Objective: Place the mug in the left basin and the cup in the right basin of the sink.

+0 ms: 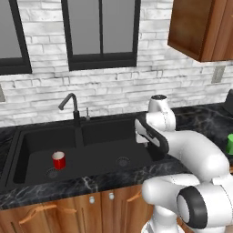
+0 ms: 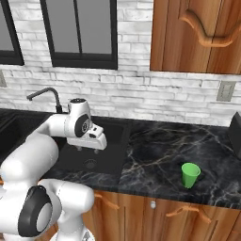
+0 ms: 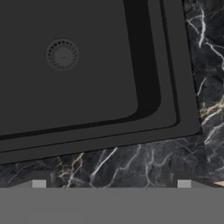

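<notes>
The red mug (image 1: 58, 160) stands upright on the floor of the left basin (image 1: 34, 145), beside its drain. On the marble counter (image 2: 155, 146) to the right of the sink (image 1: 91, 182) stands the green cup (image 2: 190, 175), upright and well clear of the arm. My gripper (image 3: 111, 183) hangs open with nothing between its fingers, above the right basin (image 3: 87, 87) near its front right corner. In the right base view the gripper (image 2: 88, 149) points down over that basin, far left of the cup. The right basin holds nothing but its round drain (image 3: 61, 54).
A thin black gooseneck faucet (image 1: 73, 109) rises behind the divider. A dark appliance (image 2: 235, 132) sits at the counter's far right. Wooden wall cabinets (image 2: 197, 33) hang above the counter, with cabinet doors (image 1: 68, 209) below. A white brick wall with windows lies behind.
</notes>
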You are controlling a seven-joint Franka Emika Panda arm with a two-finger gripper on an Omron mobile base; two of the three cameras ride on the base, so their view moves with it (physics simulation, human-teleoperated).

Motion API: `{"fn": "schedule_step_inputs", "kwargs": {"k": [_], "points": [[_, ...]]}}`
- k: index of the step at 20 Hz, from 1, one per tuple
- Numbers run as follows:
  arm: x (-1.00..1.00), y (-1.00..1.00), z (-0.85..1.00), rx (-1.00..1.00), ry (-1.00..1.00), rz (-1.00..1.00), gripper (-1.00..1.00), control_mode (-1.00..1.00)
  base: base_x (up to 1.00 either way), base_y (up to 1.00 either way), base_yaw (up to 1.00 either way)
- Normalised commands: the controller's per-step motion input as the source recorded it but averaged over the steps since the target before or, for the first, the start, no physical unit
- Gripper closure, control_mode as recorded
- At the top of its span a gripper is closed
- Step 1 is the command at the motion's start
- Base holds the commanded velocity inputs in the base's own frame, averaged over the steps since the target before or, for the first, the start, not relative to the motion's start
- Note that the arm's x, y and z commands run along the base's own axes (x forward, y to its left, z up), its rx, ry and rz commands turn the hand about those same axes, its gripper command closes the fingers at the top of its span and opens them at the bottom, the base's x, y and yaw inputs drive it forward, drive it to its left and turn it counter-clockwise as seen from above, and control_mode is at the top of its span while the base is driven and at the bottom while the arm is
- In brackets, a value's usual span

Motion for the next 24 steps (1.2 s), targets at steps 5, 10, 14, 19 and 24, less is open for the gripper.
{"fn": "schedule_step_inputs", "kwargs": {"k": [5, 10, 14, 19, 24], "points": [[0.06, -0.8, 0.33, 0.01, 0.07, -0.05, -1.0, -1.0, 0.0, 0.0, 0.0], [-0.07, -0.71, 0.39, 0.0, 0.09, -0.18, -1.0, -1.0, 0.0, 0.0, 0.0], [0.02, -0.68, 0.1, 0.0, 0.08, -0.27, -1.0, -1.0, 0.0, 0.0, 0.0], [0.0, -0.74, 0.0, 0.0, 0.04, -0.26, -1.0, -1.0, 0.0, 0.0, 0.0], [-0.1, -0.74, -0.04, 0.0, -0.02, -0.2, -1.0, -1.0, 0.0, 0.0, 0.0]]}}
